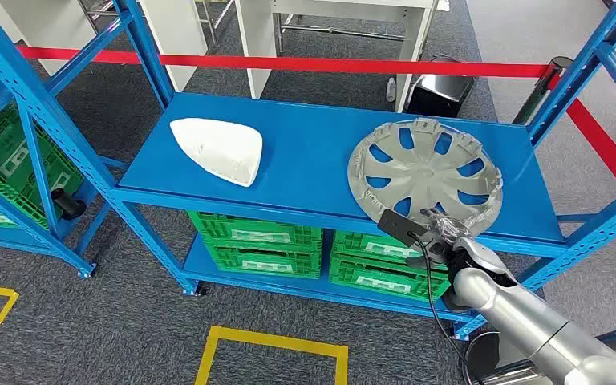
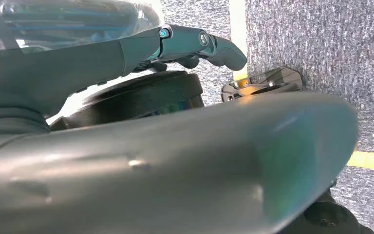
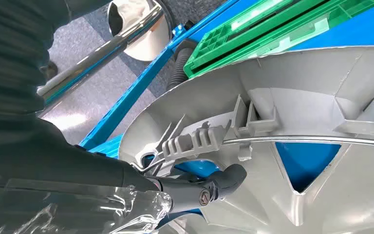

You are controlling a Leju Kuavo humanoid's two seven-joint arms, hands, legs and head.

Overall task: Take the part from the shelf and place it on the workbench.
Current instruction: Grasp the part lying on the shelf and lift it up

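Silver forearm of the right arm (image 1: 529, 321) rises from the lower right of the head view toward the blue shelf (image 1: 305, 152); its right hand (image 1: 441, 233) sits at the shelf's front edge, against the nearest rim of the grey wheel cover (image 1: 425, 172); a black cable runs down from the wrist beside the arm. In the right wrist view a dark finger (image 3: 224, 181) hooks against the cover's ribbed inner rim (image 3: 199, 139), touching it, with crinkled clear film over the hand; whether the hand fully grasps the rim or merely rests a finger on it, I cannot tell. The wheel cover, the task's part, lies inner side up on the right half of the upper shelf board, its cut-outs showing the blue board beneath; its near edge reaches the shelf's front lip. The left hand (image 2: 195, 44) appears in the left wrist view over grey carpet and a strip of yellow floor tape (image 2: 370, 160), fingers stretched out and holding nothing. Yellow tape squares (image 1: 273, 345) mark the carpet in front of the rack; green plastic crates (image 1: 257, 241) stand on the lower shelf, more of them in the neighbouring rack to the left (image 1: 8, 160). On the left half of the upper board, well apart from the wheel cover, lies a white moulded shell (image 1: 218, 150). Beyond the shelf a red barrier tape (image 1: 329, 64) stretches across; behind it stand white table legs (image 1: 257, 40).
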